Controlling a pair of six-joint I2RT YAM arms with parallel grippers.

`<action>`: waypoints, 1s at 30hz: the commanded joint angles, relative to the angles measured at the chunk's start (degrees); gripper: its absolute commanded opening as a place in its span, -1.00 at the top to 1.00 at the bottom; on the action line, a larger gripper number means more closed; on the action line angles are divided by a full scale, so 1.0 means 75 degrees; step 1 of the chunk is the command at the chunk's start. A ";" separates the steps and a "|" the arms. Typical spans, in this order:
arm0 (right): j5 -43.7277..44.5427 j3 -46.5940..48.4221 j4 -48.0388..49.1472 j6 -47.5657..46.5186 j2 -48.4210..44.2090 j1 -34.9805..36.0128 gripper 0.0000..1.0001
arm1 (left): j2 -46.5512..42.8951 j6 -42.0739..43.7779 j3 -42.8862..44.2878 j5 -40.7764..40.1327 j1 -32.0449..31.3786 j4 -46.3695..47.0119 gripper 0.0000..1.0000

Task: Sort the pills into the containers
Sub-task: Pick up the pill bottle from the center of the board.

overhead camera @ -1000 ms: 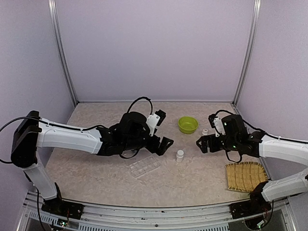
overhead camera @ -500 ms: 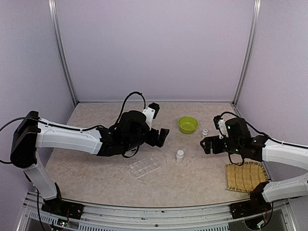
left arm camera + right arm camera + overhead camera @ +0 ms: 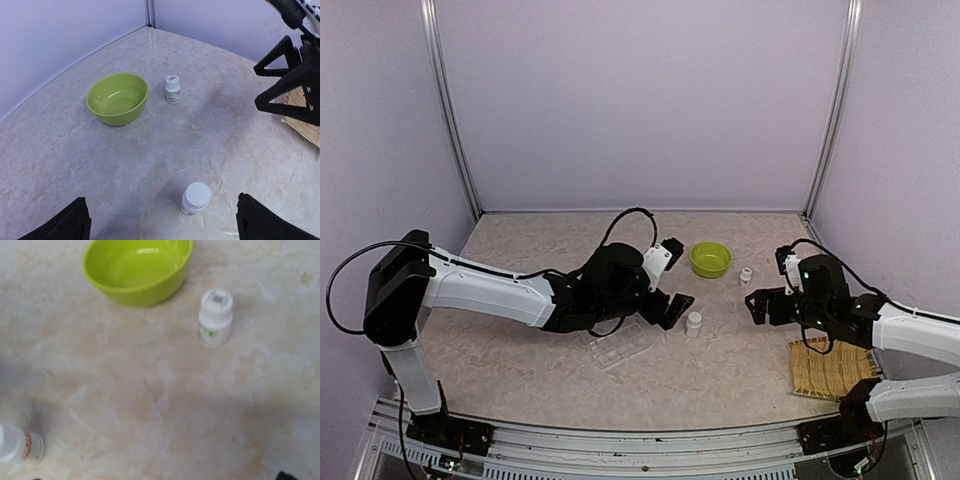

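We see a marble-patterned table (image 3: pixel 740 375) with both arms reaching over it. The left arm (image 3: pixel 490 293) stretches toward the middle. Its left gripper (image 3: pixel 676 277) hangs above the tabletop with its fingers (image 3: pixel 65 225) spread wide and nothing between them. The right arm (image 3: pixel 910 330) comes in from 3 o'clock. Its right gripper (image 3: pixel 755 306) points toward 9 o'clock, its jaws likewise apart and empty, clear of everything on the table.

A woven bamboo mat (image 3: pixel 830 365) lies flat at 5 o'clock of the right gripper, partly under that arm. The clear plastic pill box (image 3: pixel 620 346) lies flat on the table at 7 o'clock of the left gripper, turned at a slant, just beside the arm's wrist as seen from above. We cannot tell whether its lids stand open.

The lime-green bowl (image 3: pixel 710 259) sits upright at 1 o'clock of the left gripper. The nearer white bottle (image 3: pixel 694 322) stands upright at 6 o'clock of the bowl, between the two grippers and touching neither. The farther white bottle (image 3: pixel 746 274) stands upright at 4 o'clock of the bowl, near it but apart.

The pills are too small for us to make out in any view.
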 commanded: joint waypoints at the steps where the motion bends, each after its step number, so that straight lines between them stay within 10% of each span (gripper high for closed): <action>1: 0.0089 -0.0080 0.0312 0.0192 -0.0265 -0.0135 -1.00 | 0.0348 0.0514 0.0364 0.0657 -0.0033 0.0102 -0.97; 30: 0.0005 -0.0035 0.0211 0.0209 0.0176 -0.0136 -1.00 | 0.2044 0.0946 0.1924 0.1455 0.0289 -0.1111 -0.97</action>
